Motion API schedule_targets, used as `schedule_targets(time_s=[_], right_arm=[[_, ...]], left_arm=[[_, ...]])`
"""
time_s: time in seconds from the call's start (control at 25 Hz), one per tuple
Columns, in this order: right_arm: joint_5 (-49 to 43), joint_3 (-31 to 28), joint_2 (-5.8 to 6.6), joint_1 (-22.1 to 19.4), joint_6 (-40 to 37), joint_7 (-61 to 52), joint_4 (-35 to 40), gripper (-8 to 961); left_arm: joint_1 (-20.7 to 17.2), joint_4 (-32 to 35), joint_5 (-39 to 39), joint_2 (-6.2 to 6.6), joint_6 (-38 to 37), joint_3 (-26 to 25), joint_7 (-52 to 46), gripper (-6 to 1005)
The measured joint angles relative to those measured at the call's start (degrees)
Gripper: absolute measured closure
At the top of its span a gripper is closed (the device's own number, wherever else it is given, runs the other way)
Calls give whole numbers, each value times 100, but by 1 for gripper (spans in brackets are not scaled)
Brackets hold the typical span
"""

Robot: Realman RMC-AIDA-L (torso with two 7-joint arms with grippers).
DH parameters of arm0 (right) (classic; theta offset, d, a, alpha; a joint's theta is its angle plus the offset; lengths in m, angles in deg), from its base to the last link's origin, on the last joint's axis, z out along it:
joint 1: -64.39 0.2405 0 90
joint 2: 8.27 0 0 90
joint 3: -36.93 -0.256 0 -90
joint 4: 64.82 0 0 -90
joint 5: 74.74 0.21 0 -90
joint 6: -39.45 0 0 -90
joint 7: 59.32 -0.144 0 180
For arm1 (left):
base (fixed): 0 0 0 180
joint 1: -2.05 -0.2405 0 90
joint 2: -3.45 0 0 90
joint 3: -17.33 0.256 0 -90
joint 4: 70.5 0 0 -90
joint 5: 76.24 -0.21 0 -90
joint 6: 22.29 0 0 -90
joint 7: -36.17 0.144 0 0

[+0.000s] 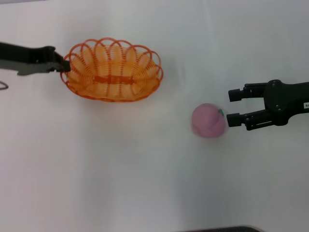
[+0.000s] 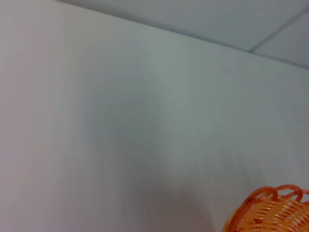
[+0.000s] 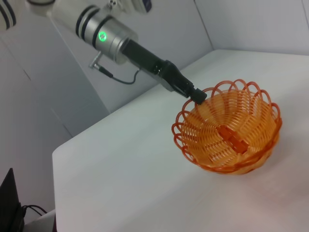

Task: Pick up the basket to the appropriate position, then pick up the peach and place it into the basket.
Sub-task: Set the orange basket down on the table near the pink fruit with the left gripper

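While the left gripper (image 1: 64, 66) pinches the rim of the basket (image 1: 113, 70) on the worktop (image 1: 145, 169), the right gripper (image 1: 233, 107), jaws open, waits beside the peach (image 1: 208, 121) to take it.

basket (image 1: 113, 70) interior: open | peach (image 1: 208, 121) to basket: table (image 1: 145, 169) seemingly unobstructed

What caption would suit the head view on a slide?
Left gripper at the orange basket's rim while the open right gripper flanks the pink peach on the white table.
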Motion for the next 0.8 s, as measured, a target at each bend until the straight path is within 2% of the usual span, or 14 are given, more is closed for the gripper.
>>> schedule_targets(time_s=[0.28, 0.76, 0.8], right_arm=[[-1, -71, 9, 29, -33, -66, 0, 38], [-1, -71, -20, 99, -34, -72, 0, 39], [-1, -71, -20, 102, -34, -72, 1, 38]], left_arm=[[-390, -398, 167, -22, 405, 29, -80, 962], [-520, -663, 180, -13, 494, -34, -85, 930], [-525, -664, 197, -9, 490, -50, -73, 902]])
